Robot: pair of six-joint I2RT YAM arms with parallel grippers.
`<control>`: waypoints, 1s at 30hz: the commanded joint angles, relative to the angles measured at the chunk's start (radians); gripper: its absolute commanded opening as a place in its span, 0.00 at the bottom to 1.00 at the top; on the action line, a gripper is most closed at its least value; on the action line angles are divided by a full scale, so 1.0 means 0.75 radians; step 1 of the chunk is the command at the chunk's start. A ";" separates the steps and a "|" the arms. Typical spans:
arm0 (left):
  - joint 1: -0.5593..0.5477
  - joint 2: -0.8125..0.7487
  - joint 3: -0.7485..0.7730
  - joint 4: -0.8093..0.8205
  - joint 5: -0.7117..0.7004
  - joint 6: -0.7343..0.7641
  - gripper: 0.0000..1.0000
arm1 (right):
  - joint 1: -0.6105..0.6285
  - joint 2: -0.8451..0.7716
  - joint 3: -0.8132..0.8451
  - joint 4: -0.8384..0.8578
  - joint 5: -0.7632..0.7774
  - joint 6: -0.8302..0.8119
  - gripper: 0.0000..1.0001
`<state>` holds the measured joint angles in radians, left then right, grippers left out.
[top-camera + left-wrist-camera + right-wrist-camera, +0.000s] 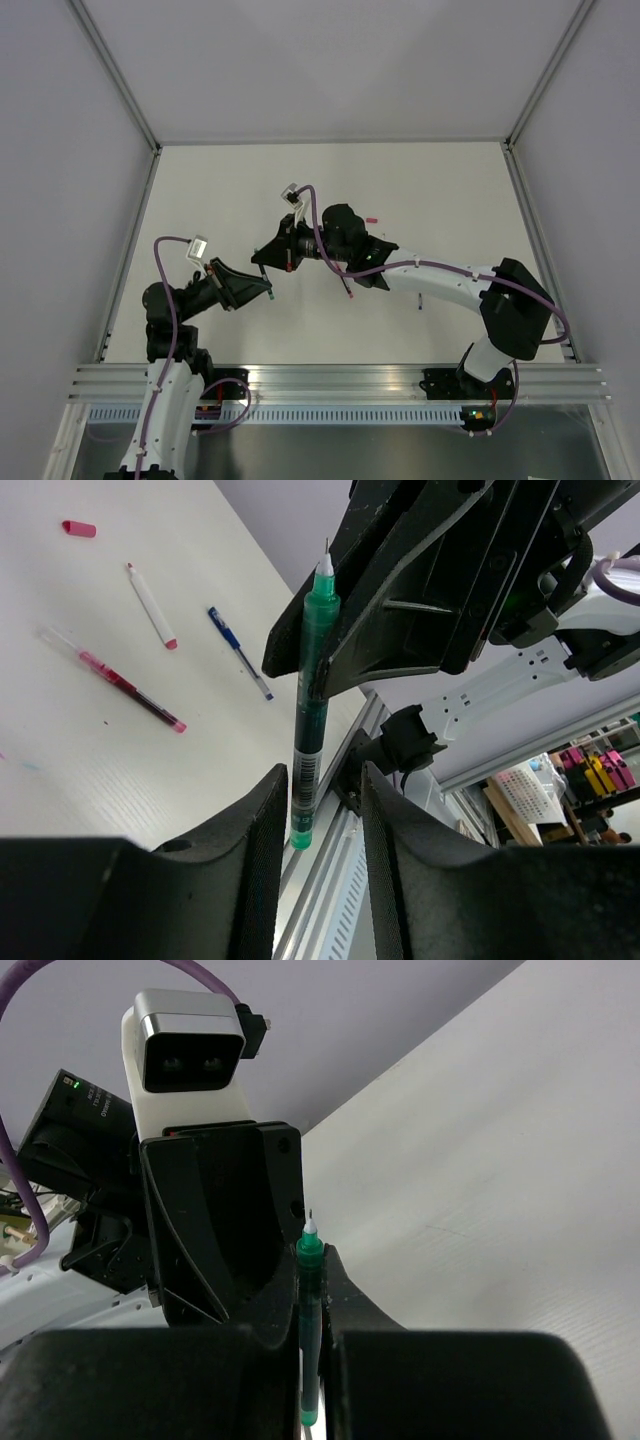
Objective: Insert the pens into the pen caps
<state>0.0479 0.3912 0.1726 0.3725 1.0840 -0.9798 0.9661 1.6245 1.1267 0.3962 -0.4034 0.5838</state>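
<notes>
A green pen (312, 680) with a bare white tip hangs above the table. My right gripper (312, 645) is shut on its upper half, tip pointing up (309, 1290). My left gripper (325, 775) is open just below. The pen's lower end sits between its fingers (265, 830), close to the left one, with a gap on the other side. On the table lie a red pen (125, 685), a blue pen (240, 652), a whitish pen with a red end (150, 605) and a red pen cap (78, 528). In the top view both grippers meet at centre left (268, 280).
An aluminium rail (340, 380) runs along the table's near edge, behind the pen in the left wrist view. Pale walls enclose the table on three sides. The left arm's wrist camera (190, 1050) stands close behind my right gripper. A dark pen (346, 285) lies under the right arm.
</notes>
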 commanded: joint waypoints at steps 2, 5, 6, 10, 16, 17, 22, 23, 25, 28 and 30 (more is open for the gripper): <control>0.000 0.026 0.015 0.092 0.025 -0.048 0.43 | 0.005 0.014 0.032 0.087 -0.037 0.038 0.00; -0.002 0.043 0.015 0.111 0.029 -0.052 0.42 | 0.009 0.010 0.030 0.098 -0.033 0.046 0.00; 0.000 0.049 0.015 0.113 0.031 -0.050 0.41 | 0.009 0.010 0.032 0.098 -0.033 0.048 0.00; 0.000 0.071 0.011 0.129 0.031 -0.043 0.34 | 0.013 0.020 0.034 0.114 -0.047 0.066 0.00; 0.000 0.112 0.009 0.180 0.021 -0.074 0.02 | 0.021 0.053 0.060 0.090 -0.066 0.066 0.07; 0.000 0.116 0.011 0.182 0.011 -0.080 0.02 | 0.019 0.051 0.073 0.061 -0.037 0.056 0.36; 0.000 0.272 0.099 0.117 -0.046 -0.003 0.02 | -0.036 -0.045 0.095 -0.174 0.178 -0.040 0.68; -0.002 0.349 0.111 0.117 -0.054 0.006 0.02 | -0.073 -0.065 0.095 -0.193 0.216 -0.042 0.71; -0.002 0.431 0.152 0.078 -0.118 0.032 0.02 | -0.112 -0.123 0.130 -0.309 0.284 -0.073 0.74; -0.047 0.576 0.224 -0.104 -0.305 0.187 0.02 | -0.179 -0.174 0.187 -0.477 0.448 -0.122 0.77; -0.156 0.687 0.238 -0.108 -0.392 0.229 0.02 | -0.251 -0.176 0.220 -0.542 0.478 -0.130 0.77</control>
<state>-0.0010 0.8349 0.3004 0.3515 0.9356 -0.9199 0.8288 1.5513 1.2098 0.0998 -0.1677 0.5301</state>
